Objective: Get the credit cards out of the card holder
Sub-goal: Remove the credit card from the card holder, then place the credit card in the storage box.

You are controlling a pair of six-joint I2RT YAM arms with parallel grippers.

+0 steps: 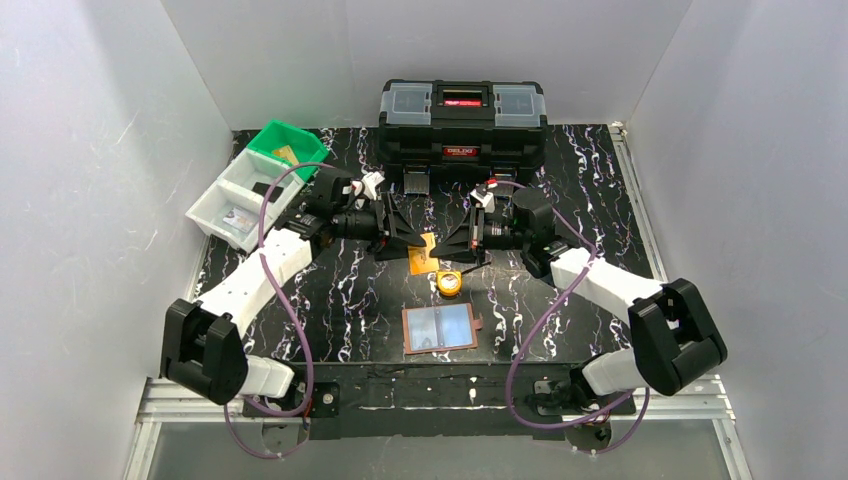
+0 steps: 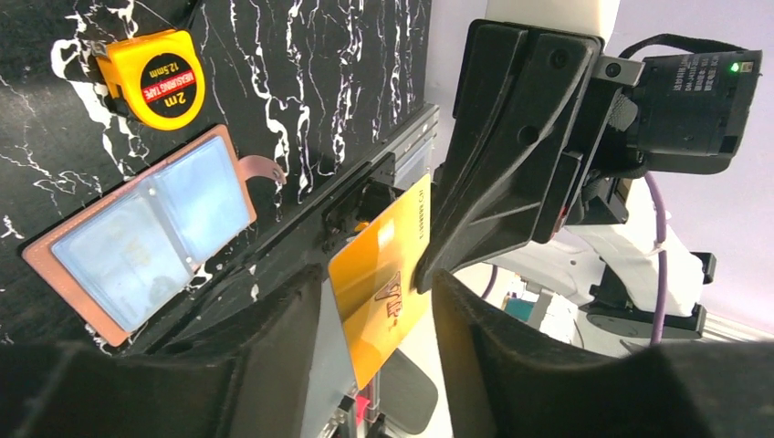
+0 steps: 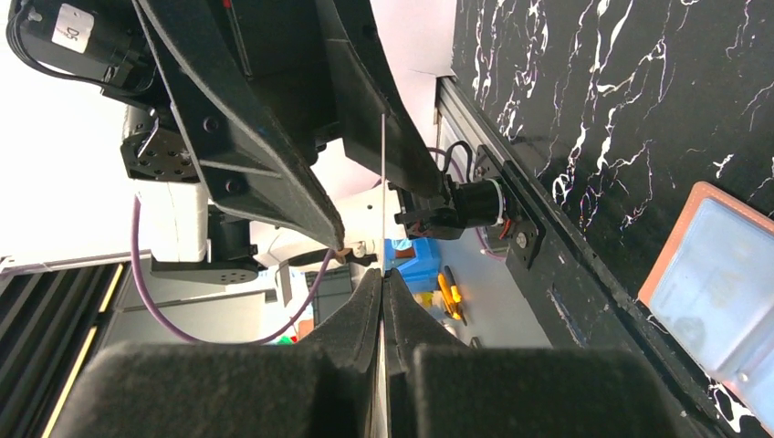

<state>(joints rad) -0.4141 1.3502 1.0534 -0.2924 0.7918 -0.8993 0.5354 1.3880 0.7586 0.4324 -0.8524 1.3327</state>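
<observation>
A gold credit card (image 2: 383,274) hangs in the air between the two grippers over the middle of the table. My right gripper (image 3: 383,274) is shut on it; from the right wrist I see the credit card (image 3: 382,182) edge-on, rising out of the pinched fingers. My left gripper (image 2: 376,292) is open, one finger on each side of the card with a gap to each. The tan card holder (image 1: 440,327) lies open and flat on the table in front of them, its pale clear sleeves facing up.
A round yellow tape measure (image 1: 449,283) sits just beyond the card holder, under the grippers. A large black toolbox (image 1: 462,122) stands at the back. A green bin (image 1: 287,147) and a white bin (image 1: 240,200) stand at the back left.
</observation>
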